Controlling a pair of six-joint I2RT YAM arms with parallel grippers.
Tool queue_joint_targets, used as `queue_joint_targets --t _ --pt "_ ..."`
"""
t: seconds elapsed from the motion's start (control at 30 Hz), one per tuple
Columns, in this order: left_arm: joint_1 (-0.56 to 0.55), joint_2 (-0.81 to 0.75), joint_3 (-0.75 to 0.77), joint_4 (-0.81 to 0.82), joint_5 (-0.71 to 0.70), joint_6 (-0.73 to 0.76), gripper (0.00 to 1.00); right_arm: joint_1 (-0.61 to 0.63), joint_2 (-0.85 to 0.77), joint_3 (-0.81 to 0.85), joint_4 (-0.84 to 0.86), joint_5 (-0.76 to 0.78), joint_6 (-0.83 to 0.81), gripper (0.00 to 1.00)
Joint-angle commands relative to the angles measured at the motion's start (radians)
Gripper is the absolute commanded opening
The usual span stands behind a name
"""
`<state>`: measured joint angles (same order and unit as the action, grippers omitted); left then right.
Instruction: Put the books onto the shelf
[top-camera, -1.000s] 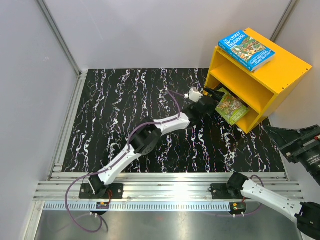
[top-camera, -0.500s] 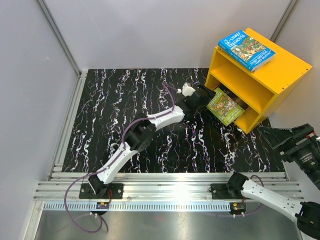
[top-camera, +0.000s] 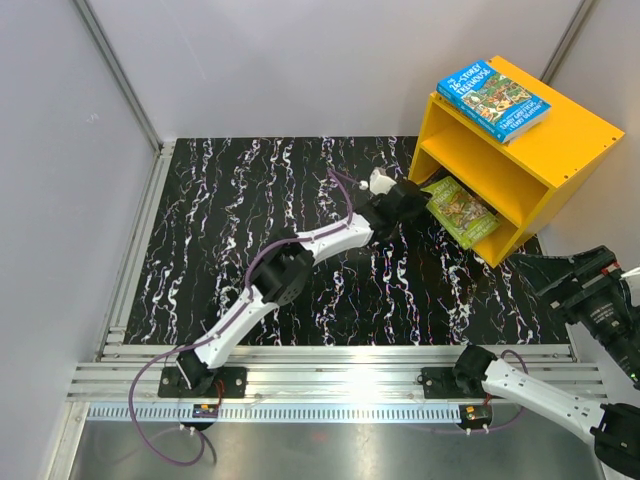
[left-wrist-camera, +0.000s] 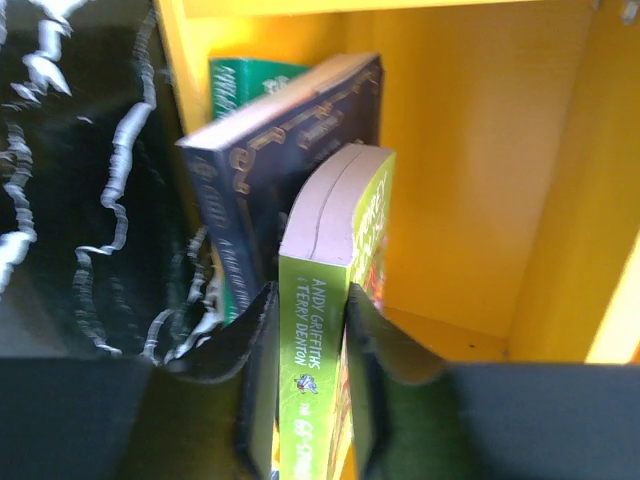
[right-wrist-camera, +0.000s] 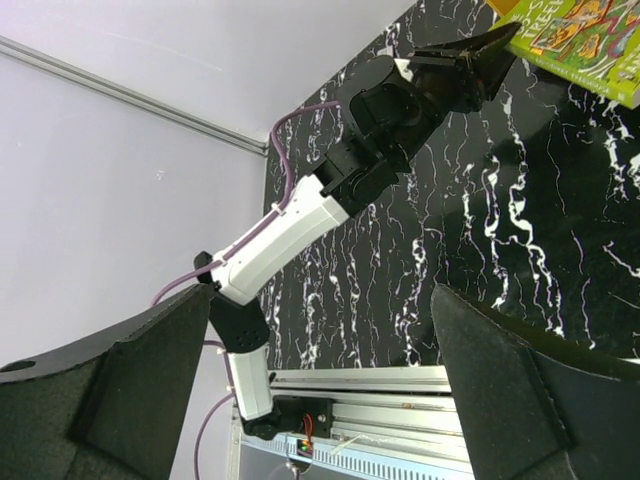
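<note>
Left gripper (left-wrist-camera: 310, 292) is closed narrow on a lime-green paperback (left-wrist-camera: 330, 300). One dark finger presses each cover just behind the spine, and the spine faces the wrist camera. Seen from above, this gripper (top-camera: 418, 196) sits at the open front of the bright yellow open-front shelf (top-camera: 560, 150), level with its lower compartment. The held book (top-camera: 462, 212) lies ahead of the fingers, partly inside that compartment, with its near end projecting past the front edge.

Beyond the fingers and to one side of the held book, a dark-covered book (left-wrist-camera: 265, 190) with pale lettering leans against it. A green-spined book (left-wrist-camera: 245, 78) stands behind that one, close to the shelf's side wall. On the other side of the held book there is bare yellow floor and wall (left-wrist-camera: 480, 170). A bright blue paperback (top-camera: 493, 98) lies flat on the shelf's top board, above and beyond the gripper.

Behind and below the gripper spreads the black white-veined tabletop (top-camera: 250, 220).

At the table's right edge the right gripper (top-camera: 585, 292) is well apart from the shelf. Its fingers (right-wrist-camera: 150, 390) are spread wide and hold nothing, and its camera looks back across the tabletop at the left arm (right-wrist-camera: 290, 225).
</note>
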<state>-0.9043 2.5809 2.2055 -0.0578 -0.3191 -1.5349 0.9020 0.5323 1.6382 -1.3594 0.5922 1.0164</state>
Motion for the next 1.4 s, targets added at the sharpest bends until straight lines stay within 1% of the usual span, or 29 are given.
queue_joint_targets --t 0.0,0.03,0.1,0.17,0.23,0.4,0.5,0.7,0.77,0.8,0.83,0.87,0.9,0.93,1.0,1.13,1.17,1.33,1.37 --pt "-0.015 0.025 0.094 0.084 -0.027 -0.057 0.2 0.015 -0.023 0.008 -0.262 0.041 0.037 1.0" --pt "-0.015 0.045 0.105 0.076 -0.034 -0.067 0.14 0.015 -0.029 0.006 -0.264 0.043 0.04 1.0" --pt "-0.018 0.064 0.15 0.07 -0.055 -0.097 0.07 0.018 -0.048 0.006 -0.264 0.046 0.05 0.99" --pt "-0.018 0.088 0.169 0.064 -0.078 -0.12 0.05 0.018 -0.061 0.0 -0.264 0.049 0.056 0.99" --pt "-0.022 0.105 0.19 0.061 -0.123 -0.155 0.05 0.021 -0.068 -0.005 -0.262 0.05 0.059 0.98" --pt "-0.024 0.116 0.223 0.035 -0.224 -0.156 0.05 0.028 -0.06 -0.008 -0.262 0.052 0.051 0.98" --pt "-0.015 0.128 0.23 0.055 -0.239 -0.125 0.08 0.034 -0.06 -0.011 -0.262 0.061 0.053 0.98" --pt "-0.001 0.139 0.246 0.055 -0.262 -0.11 0.1 0.06 -0.071 -0.029 -0.262 0.081 0.073 0.98" --pt "0.004 0.143 0.247 0.055 -0.258 -0.111 0.16 0.069 -0.072 -0.031 -0.262 0.087 0.082 0.98" --pt "0.008 0.147 0.243 0.053 -0.25 -0.11 0.21 0.072 -0.072 -0.032 -0.262 0.093 0.083 0.98" --pt "0.013 0.147 0.238 0.091 -0.245 -0.11 0.42 0.075 -0.071 -0.034 -0.262 0.098 0.085 0.98" --pt "0.018 0.147 0.224 0.111 -0.226 -0.107 0.55 0.078 -0.068 -0.032 -0.262 0.1 0.09 0.98" --pt "0.025 0.15 0.22 0.166 -0.212 -0.097 0.64 0.084 -0.068 -0.031 -0.262 0.104 0.091 0.98" --pt "0.028 0.153 0.226 0.173 -0.2 -0.09 0.85 0.086 -0.065 -0.031 -0.262 0.104 0.094 0.98" --pt "0.036 0.141 0.217 0.183 -0.18 -0.065 0.98 0.095 -0.061 -0.032 -0.262 0.115 0.099 0.98" --pt "0.071 0.067 0.114 0.249 -0.14 -0.031 0.99 0.11 -0.048 -0.032 -0.262 0.127 0.111 0.98" --pt "0.077 0.053 0.103 0.254 -0.12 0.002 0.99 0.112 -0.046 -0.034 -0.262 0.13 0.113 0.98" --pt "0.114 -0.044 0.039 0.187 -0.071 0.081 0.99 0.123 -0.023 -0.037 -0.26 0.124 0.123 0.98" --pt "0.117 -0.053 0.037 0.174 -0.055 0.116 0.99 0.124 -0.02 -0.038 -0.259 0.121 0.122 0.98"
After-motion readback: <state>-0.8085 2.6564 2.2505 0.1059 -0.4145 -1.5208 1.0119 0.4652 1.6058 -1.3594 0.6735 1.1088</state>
